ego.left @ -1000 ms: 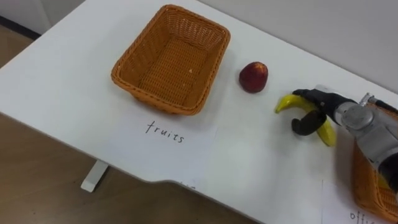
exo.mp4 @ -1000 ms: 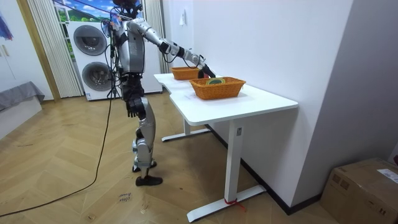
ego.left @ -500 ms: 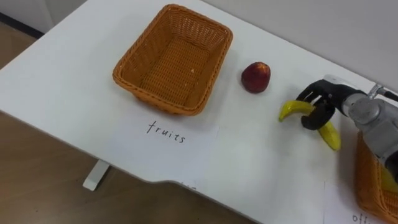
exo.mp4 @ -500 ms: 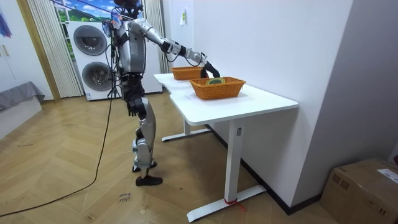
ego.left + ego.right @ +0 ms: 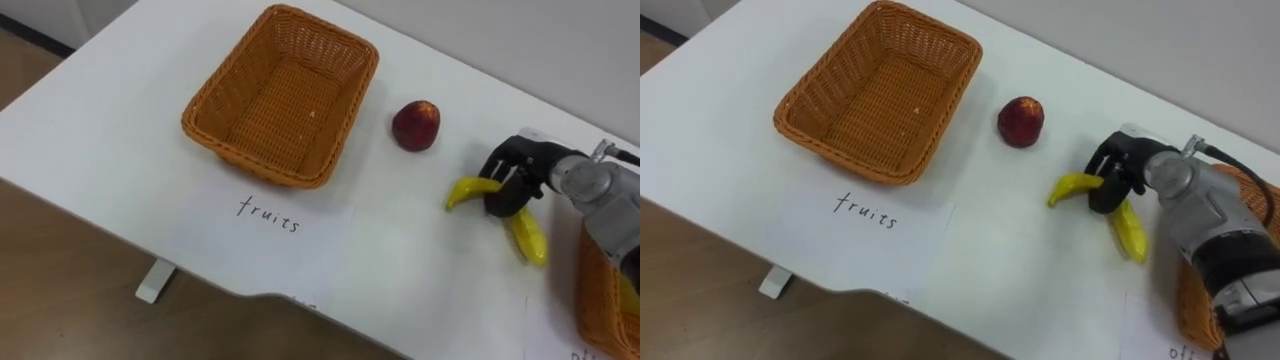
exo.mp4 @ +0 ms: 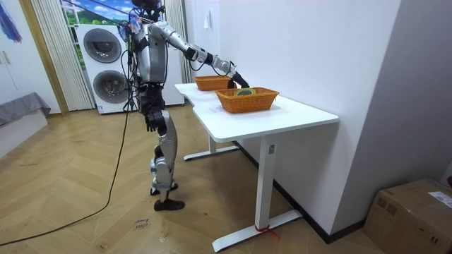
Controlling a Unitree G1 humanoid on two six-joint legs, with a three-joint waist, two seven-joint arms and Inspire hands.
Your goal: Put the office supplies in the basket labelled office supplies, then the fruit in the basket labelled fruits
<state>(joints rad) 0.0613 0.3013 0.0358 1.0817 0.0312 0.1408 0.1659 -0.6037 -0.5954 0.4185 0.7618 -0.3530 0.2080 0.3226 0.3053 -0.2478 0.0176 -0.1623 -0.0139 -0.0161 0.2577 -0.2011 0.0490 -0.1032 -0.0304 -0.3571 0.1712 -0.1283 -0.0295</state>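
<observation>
A yellow banana (image 5: 465, 190) lies on the white table (image 5: 100, 130), right of a red apple (image 5: 415, 124). My right hand (image 5: 510, 180) comes in from the right and its dark fingers are curled round the banana's middle; the banana's two ends stick out on either side. The empty wicker basket (image 5: 225, 70) stands at the left behind a paper label (image 5: 268, 212) reading "fruits". In the room view the robot stands at the table's front side with its right arm stretched over it, and its left hand (image 6: 150, 121) hangs at its side.
A second wicker basket (image 5: 600, 300) sits at the right edge, partly under my right forearm; in the room view this basket (image 6: 247, 99) holds something. The table's front edge runs close below the label. A wall lies behind the table.
My right hand's fingers have curled from spread wide to closed round the banana. The banana has shifted a little. The apple and the basket have stayed put.
</observation>
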